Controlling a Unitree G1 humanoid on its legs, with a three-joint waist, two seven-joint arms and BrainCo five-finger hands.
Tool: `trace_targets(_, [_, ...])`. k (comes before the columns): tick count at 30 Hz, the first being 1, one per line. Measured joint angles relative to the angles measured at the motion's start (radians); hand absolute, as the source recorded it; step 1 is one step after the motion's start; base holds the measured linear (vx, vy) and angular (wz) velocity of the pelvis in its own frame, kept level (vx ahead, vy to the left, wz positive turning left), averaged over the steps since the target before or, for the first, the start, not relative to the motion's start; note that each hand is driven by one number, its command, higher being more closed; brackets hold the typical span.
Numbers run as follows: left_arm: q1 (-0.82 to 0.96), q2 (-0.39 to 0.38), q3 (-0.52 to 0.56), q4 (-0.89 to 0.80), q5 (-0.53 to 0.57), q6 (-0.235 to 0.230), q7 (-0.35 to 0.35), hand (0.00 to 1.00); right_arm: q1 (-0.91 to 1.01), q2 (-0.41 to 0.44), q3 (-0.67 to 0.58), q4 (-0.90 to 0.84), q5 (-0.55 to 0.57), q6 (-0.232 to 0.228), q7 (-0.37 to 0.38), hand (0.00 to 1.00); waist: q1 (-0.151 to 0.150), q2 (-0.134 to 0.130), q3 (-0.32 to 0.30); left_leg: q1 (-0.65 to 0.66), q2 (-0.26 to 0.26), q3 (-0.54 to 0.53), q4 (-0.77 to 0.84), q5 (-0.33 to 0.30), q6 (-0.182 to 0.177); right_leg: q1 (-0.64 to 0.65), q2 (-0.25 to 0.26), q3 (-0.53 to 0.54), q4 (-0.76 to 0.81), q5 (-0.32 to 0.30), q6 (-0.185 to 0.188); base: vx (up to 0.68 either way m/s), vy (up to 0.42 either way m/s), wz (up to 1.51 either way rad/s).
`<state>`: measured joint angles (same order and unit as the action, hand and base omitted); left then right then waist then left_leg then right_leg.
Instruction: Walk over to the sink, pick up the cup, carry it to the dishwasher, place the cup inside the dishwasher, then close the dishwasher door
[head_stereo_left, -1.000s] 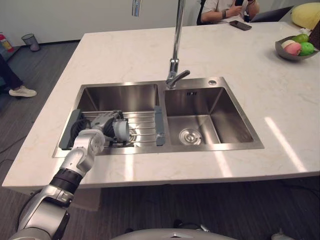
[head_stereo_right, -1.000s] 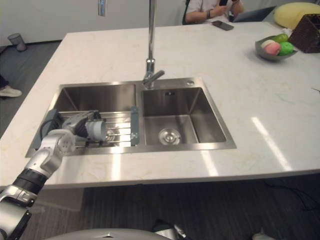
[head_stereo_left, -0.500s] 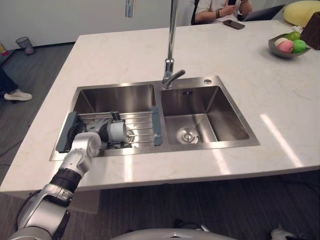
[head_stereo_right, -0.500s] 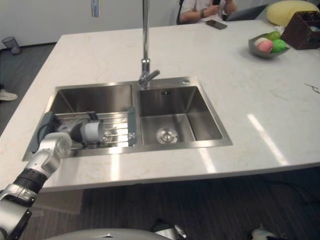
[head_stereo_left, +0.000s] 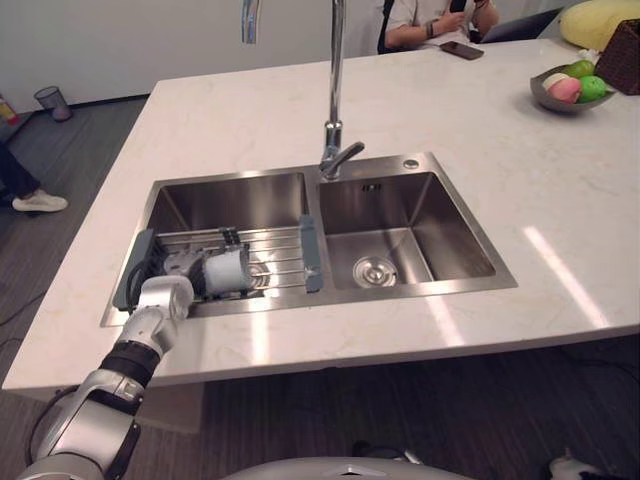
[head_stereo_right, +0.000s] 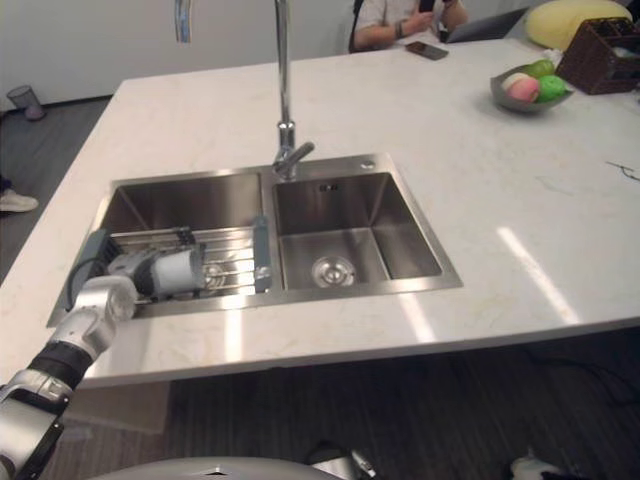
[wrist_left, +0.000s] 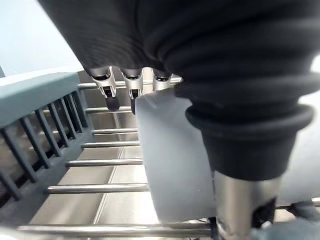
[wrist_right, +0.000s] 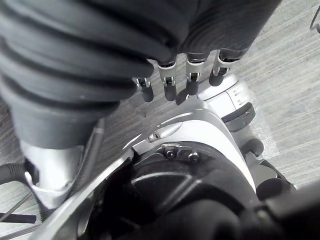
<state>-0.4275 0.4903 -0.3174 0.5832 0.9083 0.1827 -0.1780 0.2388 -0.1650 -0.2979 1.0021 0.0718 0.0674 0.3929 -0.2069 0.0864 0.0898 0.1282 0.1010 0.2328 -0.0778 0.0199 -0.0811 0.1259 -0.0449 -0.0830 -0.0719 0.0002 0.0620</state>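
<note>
Left hand (head_stereo_left: 178, 266) has fingers and thumb open on either side of the pale grey cylindrical cup (head_stereo_left: 228, 270), which lies on its side over the steel wire drying rack with grey-blue end pieces (head_stereo_left: 282, 250) in the left basin of the stainless double-basin sink (head_stereo_left: 400, 292); can't tell if the cup touches the bars. The sink is set in a white marble-look countertop (head_stereo_left: 480, 110). Right hand (wrist_right: 170, 85) hangs over the grey floor, fingers relaxed, holding nothing.

Left hand (head_stereo_left: 183, 266) extended forward, fingers (wrist_left: 111, 90) spread open; right hand (wrist_right: 125, 45) relaxed
</note>
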Motion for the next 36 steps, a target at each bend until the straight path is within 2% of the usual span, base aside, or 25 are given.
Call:
trace_targets(2, [0.001, 0.000, 0.002, 0.020, 0.003, -0.007, 0.001, 0.00, 0.000, -0.001, 0.000, 0.001, 0.000, 0.000, 0.000, 0.00, 0.005, 0.000, 0.000, 0.010, 0.002, 0.014, 0.000, -0.004, -0.001, 0.002, 0.002, 0.015, 0.001, 0.000, 0.000, -0.01, -0.009, -0.17])
trace_targets(4, [0.010, 0.000, 0.001, 0.032, 0.019, -0.010, 0.000, 0.00, 0.003, -0.002, 0.000, 0.001, -0.001, 0.000, 0.001, 0.00, 0.002, -0.006, -0.002, 0.017, 0.003, 0.016, 0.000, -0.008, -0.001, 0.008, 0.002, 0.018, -0.001, 0.000, 0.000, -0.01, -0.011, -0.12])
trace_targets(6, [0.013, -0.002, -0.001, 0.058, 0.019, -0.016, -0.001, 0.00, 0.003, -0.003, 0.000, 0.001, -0.002, 0.000, 0.001, 0.00, -0.006, -0.001, -0.008, 0.021, 0.002, 0.016, 0.000, -0.009, -0.001, 0.011, 0.002, 0.020, -0.003, 0.000, 0.000, 0.00, 0.000, 0.00])
trace_targets(7, [0.012, -0.002, -0.001, 0.061, 0.019, -0.017, -0.001, 1.00, 0.003, -0.004, 0.000, 0.000, -0.002, -0.001, 0.002, 0.00, -0.009, -0.001, -0.008, 0.021, 0.001, 0.016, 0.000, -0.009, -0.001, 0.011, 0.002, 0.020, -0.003, 0.000, 0.001, 0.00, 0.000, 0.00])
trace_targets(15, [0.007, -0.002, -0.005, 0.064, 0.013, -0.052, 0.001, 1.00, 0.001, -0.007, 0.001, 0.005, -0.032, -0.013, 0.002, 0.00, -0.010, -0.002, -0.009, 0.022, -0.002, 0.015, 0.000, -0.010, -0.001, 0.012, 0.005, 0.021, -0.013, 0.001, 0.002, 0.00, 0.000, 0.00])
trace_targets(19, [0.006, 0.000, -0.006, 0.064, -0.027, -0.078, 0.001, 1.00, 0.000, -0.009, 0.002, 0.008, -0.038, -0.021, 0.002, 0.00, -0.009, -0.002, -0.009, 0.023, -0.004, 0.014, 0.000, -0.010, 0.000, 0.014, 0.004, 0.021, -0.014, 0.001, 0.003, 0.00, 0.000, 0.00])
trace_targets(22, [0.007, 0.000, -0.009, 0.065, -0.073, -0.092, 0.007, 1.00, -0.012, -0.012, 0.002, 0.036, -0.038, -0.024, 0.002, 0.00, -0.009, -0.003, -0.009, 0.025, -0.004, 0.013, 0.000, -0.010, 0.000, 0.016, 0.004, 0.020, -0.014, 0.001, 0.003, 0.00, 0.000, 0.00])
trace_targets(27, [0.018, 0.000, -0.023, 0.067, -0.182, -0.126, 0.067, 1.00, -0.014, -0.013, 0.001, 0.037, -0.039, -0.024, 0.002, 0.00, -0.009, -0.006, -0.009, 0.026, -0.005, 0.010, 0.000, -0.010, 0.001, 0.018, 0.002, 0.018, -0.014, 0.001, 0.004, 0.00, 0.000, 0.00])
trace_targets(31, [0.019, 0.000, -0.032, 0.064, -0.238, -0.127, 0.085, 1.00, -0.013, -0.012, 0.000, 0.037, -0.039, -0.027, 0.002, 0.00, -0.008, -0.009, -0.009, 0.027, -0.006, 0.008, 0.000, -0.010, 0.001, 0.020, -0.001, 0.016, -0.014, 0.001, 0.005, 0.00, 0.000, 0.00])
trace_targets(36, [0.040, -0.008, -0.002, 0.056, -0.364, -0.142, 0.113, 1.00, -0.013, -0.007, -0.004, 0.038, -0.040, -0.043, 0.002, 0.00, -0.006, -0.020, -0.006, 0.027, -0.006, 0.003, 0.000, -0.010, 0.002, 0.022, -0.002, 0.012, -0.014, -0.001, 0.007, 0.00, 0.000, 0.01])
